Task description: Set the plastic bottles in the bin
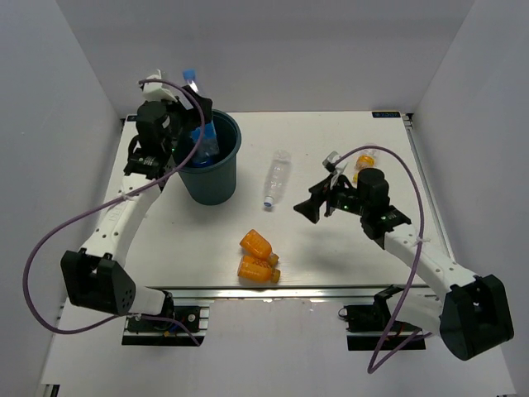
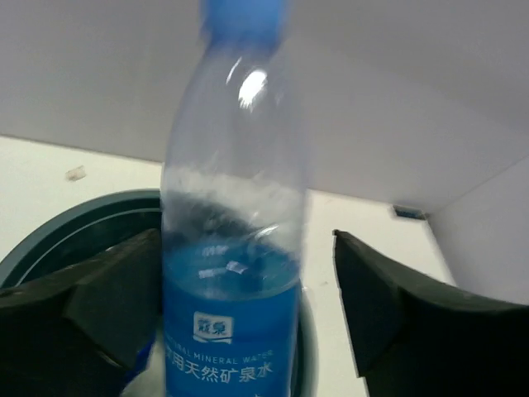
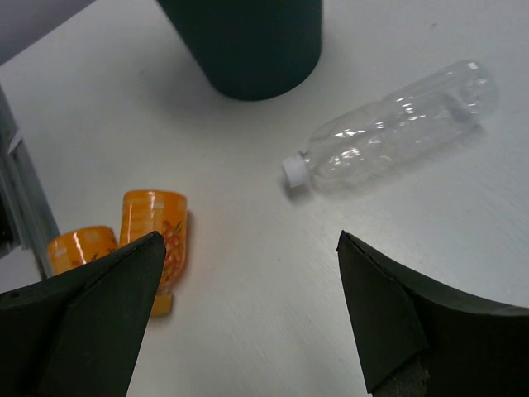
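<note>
Bin (image 1: 216, 178) is sitting far-left on the table (image 1: 331, 256), its inside mostly hiding under the left gripper (image 2: 246, 248) in the top view. Blue-label bottle (image 2: 231, 273) is dropping upright into it, cap up, base cut off below the wrist frame. Jaws are standing spread either side, with a gap showing at one pad. Right gripper (image 3: 250, 240) is hovering with jaws wide, gripping nothing. Clear bottle (image 3: 397, 124) is lying right of the bin, long axis far-to-near, cap nearward. Orange bottles (image 1: 256, 243) are lying together, caps pointing right. Small orange-capped bottle (image 1: 364, 169) is half hiding behind the right arm, orientation unclear.
</note>
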Tool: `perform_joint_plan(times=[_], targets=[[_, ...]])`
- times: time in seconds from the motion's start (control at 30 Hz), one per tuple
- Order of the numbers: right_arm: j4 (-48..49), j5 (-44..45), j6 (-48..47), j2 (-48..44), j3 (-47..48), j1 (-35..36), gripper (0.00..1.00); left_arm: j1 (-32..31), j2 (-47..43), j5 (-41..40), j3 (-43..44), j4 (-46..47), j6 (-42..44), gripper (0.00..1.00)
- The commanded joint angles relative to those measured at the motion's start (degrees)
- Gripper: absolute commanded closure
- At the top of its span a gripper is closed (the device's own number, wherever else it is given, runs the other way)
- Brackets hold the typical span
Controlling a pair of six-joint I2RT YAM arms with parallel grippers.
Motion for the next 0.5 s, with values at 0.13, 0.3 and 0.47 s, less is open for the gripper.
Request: perform_joint_plan(times=[0.13, 0.3, 0.47], targets=[[-5.67, -4.02, -9.76, 1.42, 4.10, 8.19, 0.11, -0.71, 0.51, -5.80, 1.58, 0.92, 2.16, 0.02], [-5.85, -3.50, -11.79, 2.90, 4.10, 14.15, 0.11, -0.71, 0.51, -6.23, 5.02, -1.98, 2.95, 0.02], [-9.72, 1.57, -15.13, 7.47, 7.52, 22.07, 0.11, -0.62, -3.88, -10.89, -0.49, -1.46, 2.43, 0.02]])
